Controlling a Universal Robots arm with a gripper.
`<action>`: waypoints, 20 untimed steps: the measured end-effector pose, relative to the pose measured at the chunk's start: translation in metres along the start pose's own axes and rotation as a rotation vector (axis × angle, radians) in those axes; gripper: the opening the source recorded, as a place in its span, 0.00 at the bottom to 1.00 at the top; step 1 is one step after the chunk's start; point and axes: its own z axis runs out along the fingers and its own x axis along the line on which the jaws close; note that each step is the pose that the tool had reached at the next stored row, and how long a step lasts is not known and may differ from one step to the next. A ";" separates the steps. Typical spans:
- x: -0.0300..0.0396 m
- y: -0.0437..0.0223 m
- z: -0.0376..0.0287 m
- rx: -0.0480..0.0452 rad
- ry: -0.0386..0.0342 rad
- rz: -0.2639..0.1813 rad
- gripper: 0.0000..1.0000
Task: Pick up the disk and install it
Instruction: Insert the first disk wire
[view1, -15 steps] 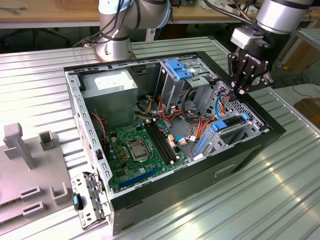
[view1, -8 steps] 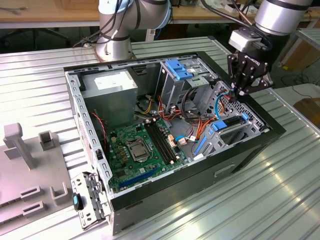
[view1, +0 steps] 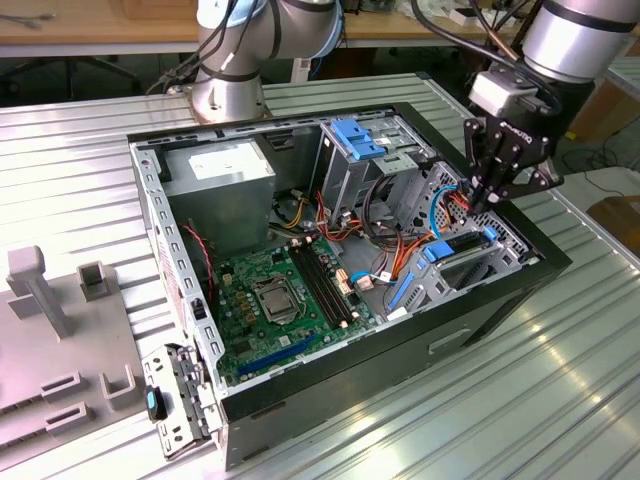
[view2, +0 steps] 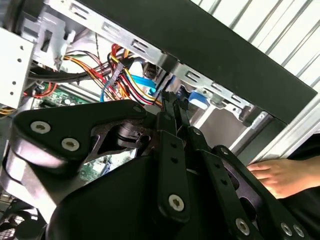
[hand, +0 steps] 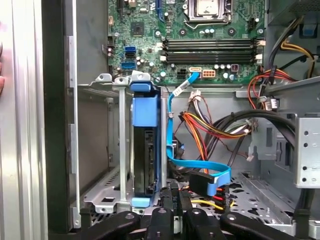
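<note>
End effector: black linked metal fingers drawn together, clenched on something thin, tips at the near end of the disk. Disk: flat grey-black metal slab in a glossy blue plastic frame, seated on edge inside the perforated grey steel drive cage. Beyond: blue ribbon cable, then green motherboard. Open room beside the cage, inside the black case on the ribbed metal desk.

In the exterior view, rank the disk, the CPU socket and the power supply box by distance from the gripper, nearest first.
1. The disk, in its blue carrier directly beneath the gripper.
2. The CPU socket, mid-motherboard, toward the exterior view's left.
3. The power supply box, in the case's far left corner.
</note>
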 end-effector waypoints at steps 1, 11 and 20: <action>0.0004 0.0006 0.0002 0.0005 -0.0001 0.000 0.17; 0.0023 0.0102 0.0041 0.0286 0.0003 0.005 0.17; 0.0037 0.0155 0.0079 0.0396 0.0031 0.025 0.17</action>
